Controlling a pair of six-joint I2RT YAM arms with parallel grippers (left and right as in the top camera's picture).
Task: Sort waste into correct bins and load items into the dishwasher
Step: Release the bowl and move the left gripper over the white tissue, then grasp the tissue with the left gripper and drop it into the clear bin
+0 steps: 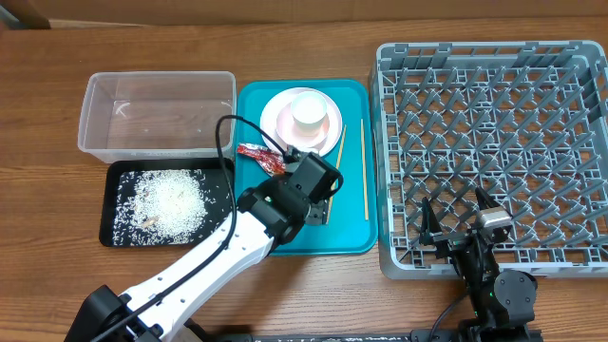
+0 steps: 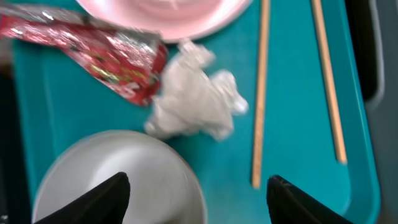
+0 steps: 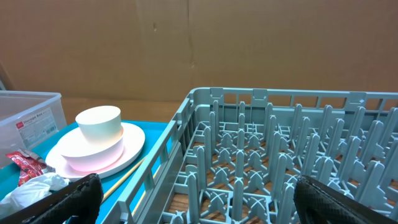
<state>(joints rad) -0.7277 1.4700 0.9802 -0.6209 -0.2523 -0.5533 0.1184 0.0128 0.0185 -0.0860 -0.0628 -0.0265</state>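
Left tool (image 2: 198,183) hangs over the near part of the teal tray (image 1: 249,237), jaws spread wide w/ nothing btwn them. One finger sits above the white bowl (image 2: 118,180); wrist view is blurry, so can't tell if it touches the rim. Just beyond lies the crumpled tissue (image 2: 196,102), touching the red wrapper (image 2: 93,53) on its left and close to the pink plate (image 2: 168,12). Chopsticks (image 2: 261,93) lie to the right on the tray. Rice (image 1: 166,199) is in the black tray (image 1: 112,237), near side of the clear tub (image 1: 95,114). Right tool (image 3: 196,186) is fully open, empty, over the rack's (image 1: 494,142) near-left corner.

Risks: tissue and wrapper touch, so a wide pinch prob takes both and one lands in the wrong bin. A low approach could clip the bowl rim and tip it, or drag the tissue into the plate. Soft tissue may also slip out of a loose grip
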